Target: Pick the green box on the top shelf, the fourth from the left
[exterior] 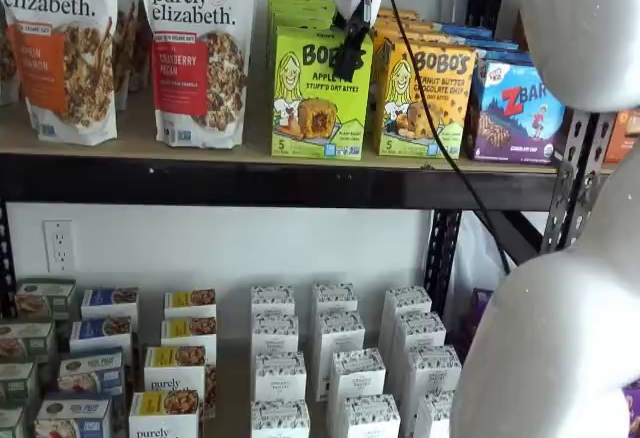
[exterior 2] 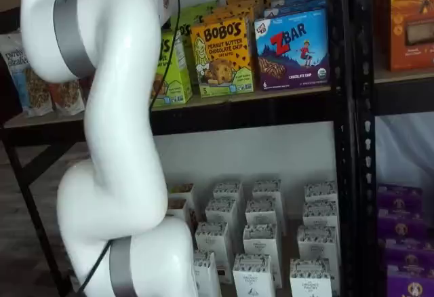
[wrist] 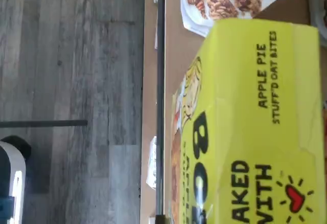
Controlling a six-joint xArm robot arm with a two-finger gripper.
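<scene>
The green box (exterior: 318,93), a lime-green Bobo's Apple Pie carton, stands upright on the top shelf (exterior: 130,144), with more green cartons behind it. My gripper (exterior: 348,60) hangs from above just in front of the box's upper right corner. Only dark fingers show, with no plain gap, so I cannot tell whether it is open. In the wrist view the green box (wrist: 250,127) fills much of the picture, very close. In a shelf view my arm hides most of the green box (exterior 2: 173,73) and the fingers.
Two Purely Elizabeth granola bags (exterior: 195,48) stand left of the green box. A yellow-orange Bobo's box (exterior: 425,98) and a blue ZBar box (exterior: 520,108) stand to its right. Small white cartons (exterior: 340,358) fill the lower shelf. My white arm (exterior 2: 115,141) stands before the shelves.
</scene>
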